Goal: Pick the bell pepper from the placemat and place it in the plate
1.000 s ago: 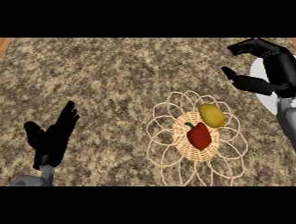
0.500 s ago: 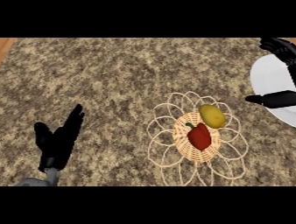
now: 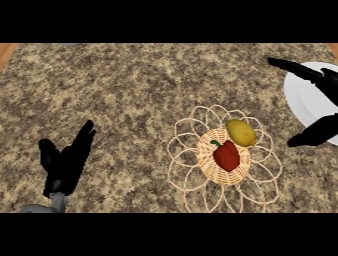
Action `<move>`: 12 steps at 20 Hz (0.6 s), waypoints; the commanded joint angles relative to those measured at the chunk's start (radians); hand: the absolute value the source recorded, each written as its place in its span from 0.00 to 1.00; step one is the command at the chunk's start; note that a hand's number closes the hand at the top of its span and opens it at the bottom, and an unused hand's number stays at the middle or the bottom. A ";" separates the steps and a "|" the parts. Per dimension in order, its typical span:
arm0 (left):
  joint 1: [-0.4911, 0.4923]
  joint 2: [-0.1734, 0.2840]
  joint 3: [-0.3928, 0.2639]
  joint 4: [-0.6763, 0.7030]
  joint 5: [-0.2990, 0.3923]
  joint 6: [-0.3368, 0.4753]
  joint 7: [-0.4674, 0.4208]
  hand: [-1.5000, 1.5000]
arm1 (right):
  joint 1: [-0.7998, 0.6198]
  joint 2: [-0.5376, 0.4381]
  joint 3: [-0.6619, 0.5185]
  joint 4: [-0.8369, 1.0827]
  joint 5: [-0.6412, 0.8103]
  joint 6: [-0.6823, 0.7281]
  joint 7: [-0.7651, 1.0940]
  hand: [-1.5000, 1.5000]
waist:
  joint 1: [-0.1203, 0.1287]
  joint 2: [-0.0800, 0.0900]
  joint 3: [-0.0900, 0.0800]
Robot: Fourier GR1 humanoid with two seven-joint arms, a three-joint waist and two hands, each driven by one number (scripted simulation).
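my fingers first, left to right: left hand (image 3: 67, 162) sits low at the view's left, fingers straight & pointing up, thumb out to the side, holding nothing, just resting over the granite counter (image 3: 128, 90). wood edge shows at the far left & top right corners.

mid-right is the woven placemat (image 3: 224, 160), a wicker disc w/ looped wire petals. the bell pepper (image 3: 226, 156) lies on its centre, red, small green stem at the upper left end, long axis running up-down in view. a yellow lemon-ish fruit (image 3: 240, 132) is touching or just beside the pepper's upper right; can't tell which.

right hand (image 3: 333, 95) is at the view's right, spread wide, fingers straight, thumb pointing down-left, nothing in it. it's over the white plate (image 3: 299, 97) at the right edge, well apart from the pepper.

handling guess: pepper prob light & hollow, skin smooth so a bit slippery, walls give if squeezed. i'd take it across the middle, thumb one side, fingers the other, coming from the lower right to stay off the yellow fruit. mat may shift if nudged.

no brands, labels or writing anywhere i can read.
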 commanded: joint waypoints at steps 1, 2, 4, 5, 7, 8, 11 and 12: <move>-0.009 -0.015 -0.002 0.030 -0.004 -0.008 0.024 0.50 | 0.000 -0.022 0.058 -0.097 0.082 0.035 0.126 0.00 | -0.001 0.004 -0.003; 0.001 -0.039 -0.028 -0.004 -0.034 0.034 0.045 0.50 | 0.002 -0.014 0.057 -0.120 0.084 0.046 0.161 0.00 | 0.001 0.004 -0.003; 0.056 -0.016 -0.001 -0.002 -0.016 -0.014 -0.012 0.50 | 0.062 0.035 0.101 -0.221 0.118 0.016 0.248 0.00 | -0.001 0.003 -0.003; 0.044 -0.028 -0.016 -0.024 -0.022 -0.003 0.030 0.50 | 0.056 0.062 0.114 -0.217 0.137 0.017 0.267 0.00 | 0.003 0.004 -0.003; 0.087 0.012 -0.004 -0.089 -0.019 -0.031 0.033 0.50 | 0.085 0.126 0.159 -0.268 0.193 -0.024 0.324 0.00 | 0.007 0.004 -0.002; 0.105 -0.001 0.009 -0.050 -0.017 -0.044 -0.003 0.50 | 0.116 0.116 0.132 -0.303 0.196 -0.016 0.340 0.00 | 0.004 0.004 -0.003; 0.093 -0.021 0.004 -0.121 -0.059 0.004 0.056 0.50 | 0.066 0.160 0.122 -0.232 0.269 0.016 0.354 0.00 | 0.011 0.006 -0.002; 0.025 -0.041 0.037 0.094 -0.032 -0.083 -0.064 0.50 | 0.092 0.169 0.168 -0.250 0.312 -0.011 0.349 0.00 | 0.003 0.008 -0.003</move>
